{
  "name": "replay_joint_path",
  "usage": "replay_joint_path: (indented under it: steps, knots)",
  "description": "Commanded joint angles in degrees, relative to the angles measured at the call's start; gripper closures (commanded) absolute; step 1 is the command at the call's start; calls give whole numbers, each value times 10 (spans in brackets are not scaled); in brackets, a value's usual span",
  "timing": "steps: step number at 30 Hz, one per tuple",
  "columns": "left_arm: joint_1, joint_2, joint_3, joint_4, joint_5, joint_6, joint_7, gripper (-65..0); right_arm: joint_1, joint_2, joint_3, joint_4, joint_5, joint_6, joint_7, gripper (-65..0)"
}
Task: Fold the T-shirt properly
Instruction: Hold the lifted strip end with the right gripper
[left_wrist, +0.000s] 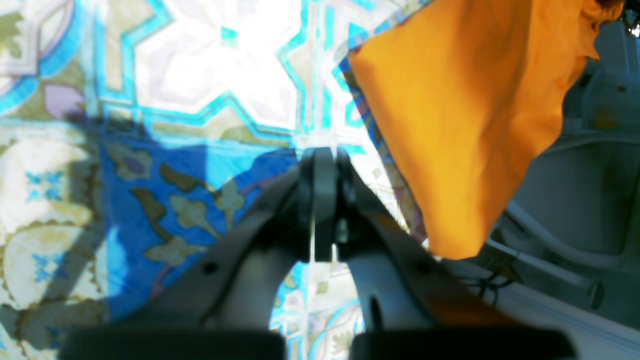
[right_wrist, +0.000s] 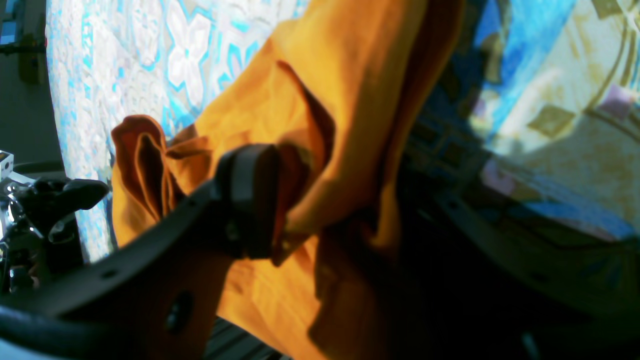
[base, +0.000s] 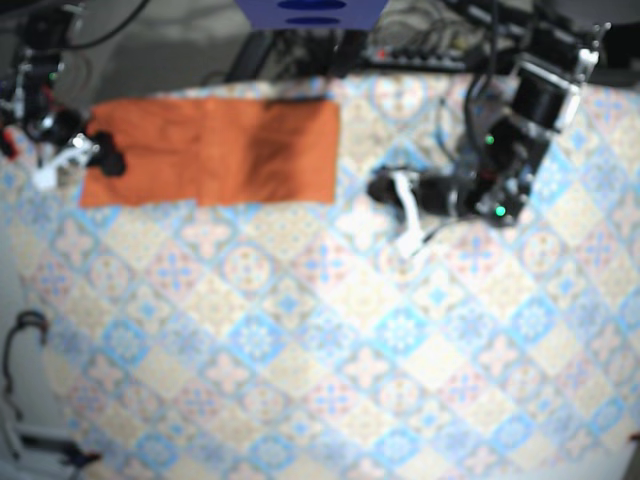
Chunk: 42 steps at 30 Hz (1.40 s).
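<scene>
One end of the orange T-shirt (base: 210, 150) is at the part-open right gripper (right_wrist: 290, 210); the left gripper (left_wrist: 322, 205) is clenched, empty. Pulled one-sided, the fold could be spoiled.

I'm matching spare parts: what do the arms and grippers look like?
The left gripper and right gripper have dark, tapering fingers with small round holes and flat, blocky pads. From above, the left arm is black cylindrical segments with white brackets, green lights and black cables.
</scene>
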Motion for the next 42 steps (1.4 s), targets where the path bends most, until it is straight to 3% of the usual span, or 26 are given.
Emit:
replay_joint_path:
  steps: [1,14,42]
  knots:
    - [-10,-3,-4,8,-9,-4,-5,0,-2,5,0,0,-22,-3,-27,-302]
    - [-10,-4,-4,8,-9,-4,-5,0,-1,12,8,1,-22,-3,-27,-368]
    - [-10,-4,-4,8,-9,-4,-5,0,-33,18,40,1,-22,-3,-29,-368]
